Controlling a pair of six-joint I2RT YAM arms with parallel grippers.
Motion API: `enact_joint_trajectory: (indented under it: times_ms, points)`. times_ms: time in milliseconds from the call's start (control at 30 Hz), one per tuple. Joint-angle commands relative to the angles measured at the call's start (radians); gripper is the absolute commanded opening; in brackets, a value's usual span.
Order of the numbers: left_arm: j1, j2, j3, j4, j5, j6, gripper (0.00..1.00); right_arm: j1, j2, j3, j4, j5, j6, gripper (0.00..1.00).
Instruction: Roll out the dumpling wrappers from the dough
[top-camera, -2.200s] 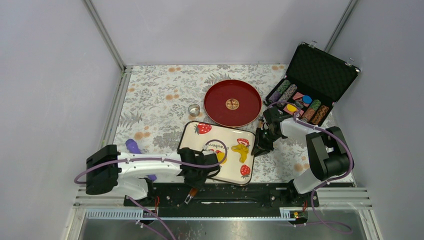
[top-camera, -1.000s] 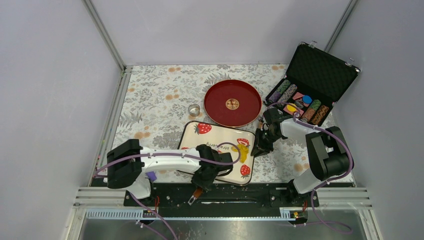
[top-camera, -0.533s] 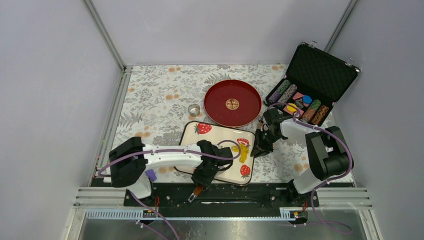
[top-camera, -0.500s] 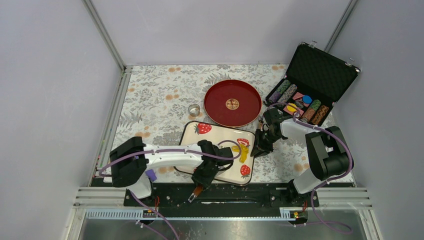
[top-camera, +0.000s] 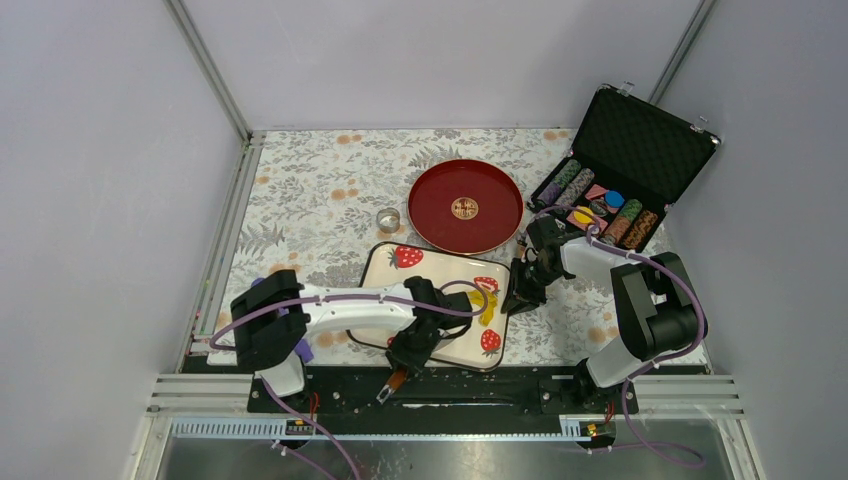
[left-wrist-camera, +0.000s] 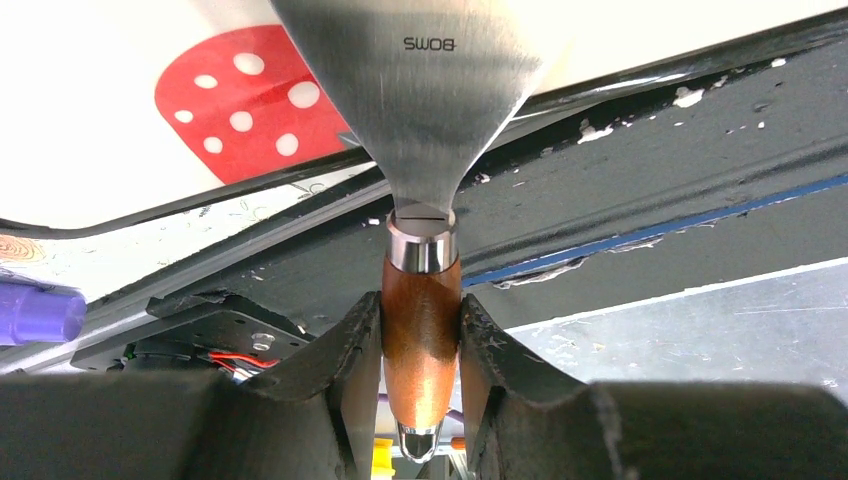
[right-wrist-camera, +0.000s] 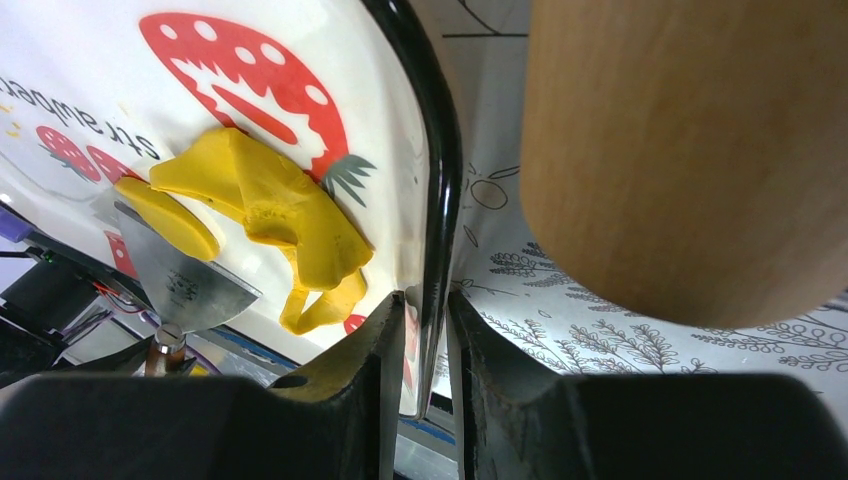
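Step in hand, by judgement: lifting a cut wrapper off the tray. The left tool (left-wrist-camera: 420, 318) was clamped on the varnished wooden handle of a scraper (left-wrist-camera: 420, 90) with a flat, brushed-steel blade. The right tool (right-wrist-camera: 425, 320) pinched the tray (right-wrist-camera: 440, 200) by its glossy black rim. At left centre of the right wrist view, one of the dumpling wrappers (right-wrist-camera: 165, 215), a smooth matte disc, lay at the blade's edge. Just right of it sat the dough (right-wrist-camera: 290, 215), a ragged, folded patch. A smooth wooden cylinder (right-wrist-camera: 690, 150) filled the upper right. Next, the blade likely needs a shallow slide beneath the soft disc while the tray is steadied on the desk (top-camera: 320, 190).
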Motion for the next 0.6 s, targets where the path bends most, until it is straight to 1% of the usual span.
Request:
enact_joint_trajectory:
  times_ms: [0,200,433,567]
  points:
    - [0.017,0.010,0.055,0.034,-0.025,0.003,0.00,-0.004,0.012,-0.014,-0.005,0.009,-0.020,0.30]
    - [0.021,-0.017,0.024,0.034,-0.007,-0.005,0.00,-0.004,0.010,-0.015,-0.005,0.008,-0.021,0.30]
    - [0.020,-0.123,-0.035,-0.046,0.009,-0.026,0.00,-0.004,0.006,-0.018,-0.004,0.005,-0.020,0.30]
    - [0.017,-0.164,-0.065,-0.060,0.016,-0.049,0.00,-0.004,0.007,-0.015,-0.006,0.004,-0.020,0.30]
